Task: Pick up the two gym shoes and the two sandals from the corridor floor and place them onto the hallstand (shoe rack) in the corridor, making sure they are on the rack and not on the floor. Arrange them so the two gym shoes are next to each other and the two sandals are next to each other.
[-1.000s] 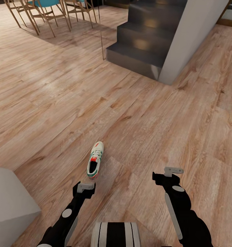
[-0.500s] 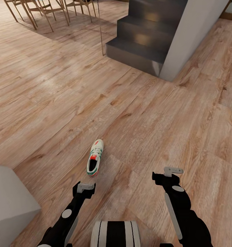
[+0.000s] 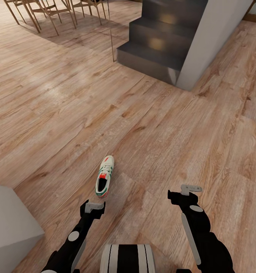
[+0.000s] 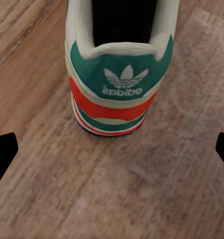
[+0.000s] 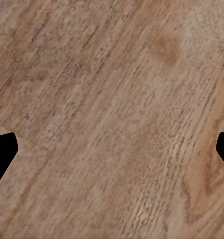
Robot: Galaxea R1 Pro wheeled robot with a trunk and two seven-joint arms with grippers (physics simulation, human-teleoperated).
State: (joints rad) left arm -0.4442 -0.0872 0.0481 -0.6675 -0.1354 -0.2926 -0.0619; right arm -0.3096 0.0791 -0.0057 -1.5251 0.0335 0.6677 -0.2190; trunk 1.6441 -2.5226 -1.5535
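Observation:
One gym shoe [image 3: 105, 176], cream-white with green stripes and a red-orange heel, lies alone on the corridor floor [image 3: 162, 125], toe pointing away from me. My left gripper [image 3: 93, 207] hovers just behind its heel. In the left wrist view the heel of the gym shoe [image 4: 117, 84] shows close up, ahead of the open left gripper [image 4: 112, 154], whose jaws are spread wide and touch nothing. My right gripper [image 3: 188, 191] hangs over bare planks to the right, and the right wrist view shows it open [image 5: 112, 154] and empty. The sandals are out of view.
Dark grey stair steps [image 3: 158, 45] and a pale wall panel [image 3: 207, 41] stand at the back. Wooden chair legs [image 3: 41, 11] show at the back left. A pale grey-white block [image 3: 10, 223] sits at the lower left; I cannot tell whether it is the hallstand.
The whole view has shifted a little, so the camera moved; the chairs' teal seats have left the picture. The shoe and both grippers keep their places relative to each other.

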